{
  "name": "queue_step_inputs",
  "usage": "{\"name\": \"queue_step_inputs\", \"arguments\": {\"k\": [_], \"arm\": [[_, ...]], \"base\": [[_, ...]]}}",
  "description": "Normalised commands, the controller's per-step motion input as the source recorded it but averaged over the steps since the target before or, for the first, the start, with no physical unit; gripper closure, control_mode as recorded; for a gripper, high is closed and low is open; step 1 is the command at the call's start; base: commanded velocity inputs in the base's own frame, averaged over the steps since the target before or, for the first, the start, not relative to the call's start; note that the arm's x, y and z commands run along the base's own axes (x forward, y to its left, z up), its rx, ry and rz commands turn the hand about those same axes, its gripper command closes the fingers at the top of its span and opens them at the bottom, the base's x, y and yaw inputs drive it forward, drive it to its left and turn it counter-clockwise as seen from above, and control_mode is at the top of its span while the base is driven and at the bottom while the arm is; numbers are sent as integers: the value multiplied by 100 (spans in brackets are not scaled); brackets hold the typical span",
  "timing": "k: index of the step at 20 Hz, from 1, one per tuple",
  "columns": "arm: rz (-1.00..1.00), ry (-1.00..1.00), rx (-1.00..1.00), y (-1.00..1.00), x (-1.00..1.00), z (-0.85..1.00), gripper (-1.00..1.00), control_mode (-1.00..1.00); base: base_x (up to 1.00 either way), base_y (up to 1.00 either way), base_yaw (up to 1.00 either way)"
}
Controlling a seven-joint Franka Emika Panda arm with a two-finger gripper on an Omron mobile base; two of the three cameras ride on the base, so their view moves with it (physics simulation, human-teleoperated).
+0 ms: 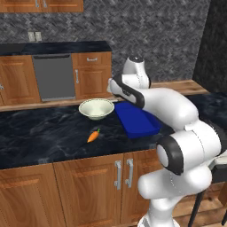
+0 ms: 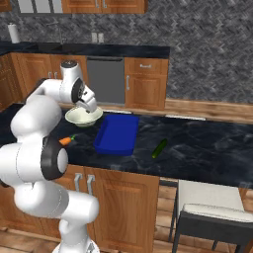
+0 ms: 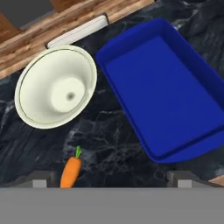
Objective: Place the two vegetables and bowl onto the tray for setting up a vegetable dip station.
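The pale cream bowl [image 3: 54,87] stands upright on the dark counter, close beside the left edge of the blue tray [image 3: 164,92], which has nothing in it. Nearer the front edge lies the small orange carrot [image 3: 71,170], green tip toward the bowl. The dark green vegetable [image 2: 159,148] rests on the counter to the right of the tray [image 2: 117,133]. My gripper [image 2: 92,108] hangs above the bowl [image 2: 83,116] and the tray's left side, pointing down. Its fingertips [image 3: 41,179] stand wide apart, open, with nothing between them. From the left base, bowl [image 1: 96,108], carrot [image 1: 93,135] and tray [image 1: 135,124] are visible.
The black marble counter [image 1: 40,133] sits over wooden cabinet doors, with a steel dishwasher [image 1: 54,77] behind it. A grey chair [image 2: 212,212] stands at the counter's right end. A paper towel roll [image 2: 14,33] is on the far counter.
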Motion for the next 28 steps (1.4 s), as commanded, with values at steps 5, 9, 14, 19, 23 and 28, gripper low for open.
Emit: {"name": "queue_step_inputs", "arguments": {"k": [5,9,14,19,23,28], "arm": [[-7,9,9,11,22,-15,-100,-100],[-7,10,6,15,23,-15,-100,-100],[-7,10,1,16,21,-17,-100,-100],[-7,8,0,12,21,-14,-100,-100],[-2,3,0,4,16,-15,-100,-100],[0,-2,0,1,11,-15,-100,-100]], "base": [[0,0,0],[0,0,0],[0,0,0],[0,0,0],[0,0,0],[0,0,0]]}}
